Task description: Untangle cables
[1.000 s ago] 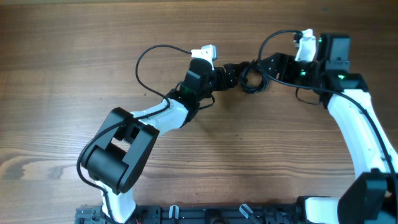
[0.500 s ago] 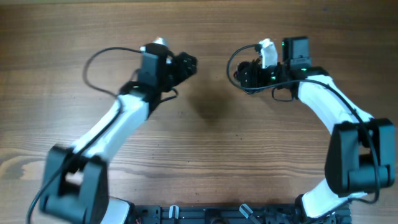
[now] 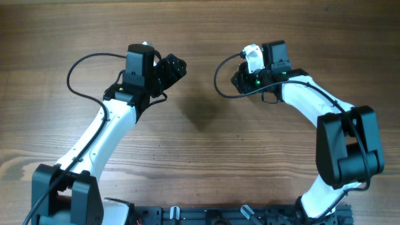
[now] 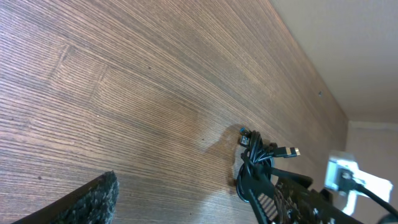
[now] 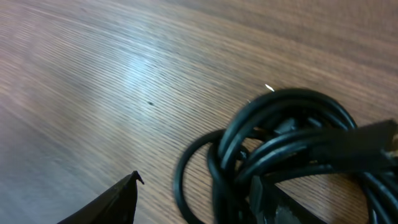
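Note:
The cables (image 5: 292, 143) are a small black coil with a plug end. They hang looped round the right-hand finger (image 5: 277, 202) of my right gripper (image 5: 202, 190), whose jaws stand apart, with bare wood between the coil and the left finger (image 5: 112, 202). In the left wrist view the coil (image 4: 254, 163) hangs off that gripper a little above the table and casts a shadow. From overhead the right gripper (image 3: 239, 80) hides the coil. My left gripper (image 3: 174, 65) is open and empty, well to the left of the coil. One of its fingers (image 4: 93, 199) shows at the bottom edge.
The wooden table (image 3: 200, 144) fills the view. A thick black arm wire (image 3: 78, 65) loops out left of the left arm and another (image 3: 220, 72) curves beside the right wrist. A black rail (image 3: 187, 215) runs along the front edge.
A second ago both grippers met at the coil in the middle. The left gripper has pulled away to the left without it. The right gripper has narrowed and carried the coil leftward.

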### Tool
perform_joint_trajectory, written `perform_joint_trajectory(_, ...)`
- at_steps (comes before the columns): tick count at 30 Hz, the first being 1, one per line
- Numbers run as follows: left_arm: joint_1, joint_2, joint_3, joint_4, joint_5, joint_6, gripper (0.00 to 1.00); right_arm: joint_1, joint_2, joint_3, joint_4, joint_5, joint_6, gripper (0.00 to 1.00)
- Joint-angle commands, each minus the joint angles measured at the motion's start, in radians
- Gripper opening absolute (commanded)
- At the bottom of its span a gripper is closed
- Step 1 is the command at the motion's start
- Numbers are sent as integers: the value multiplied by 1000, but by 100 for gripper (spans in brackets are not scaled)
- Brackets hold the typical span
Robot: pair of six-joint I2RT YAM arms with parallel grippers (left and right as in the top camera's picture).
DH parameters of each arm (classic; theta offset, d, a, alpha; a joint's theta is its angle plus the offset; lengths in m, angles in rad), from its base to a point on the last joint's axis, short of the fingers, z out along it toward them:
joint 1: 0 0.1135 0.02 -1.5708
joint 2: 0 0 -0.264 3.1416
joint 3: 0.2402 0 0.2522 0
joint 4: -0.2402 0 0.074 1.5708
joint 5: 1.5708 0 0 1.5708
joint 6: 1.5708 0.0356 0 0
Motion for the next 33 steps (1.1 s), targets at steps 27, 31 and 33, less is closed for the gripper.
perform_joint_trajectory(27,-41,-2,1,15,114,77,84,-45,-140,24,-63,-584,369,6)
perform_joint_trajectory(31,-6,-2,1,11,43,72,85,-3,-127,24,-95,-414,373,22)
perform_joint_trajectory(33,41,-2,1,11,15,32,86,34,-122,24,-92,-313,404,29)
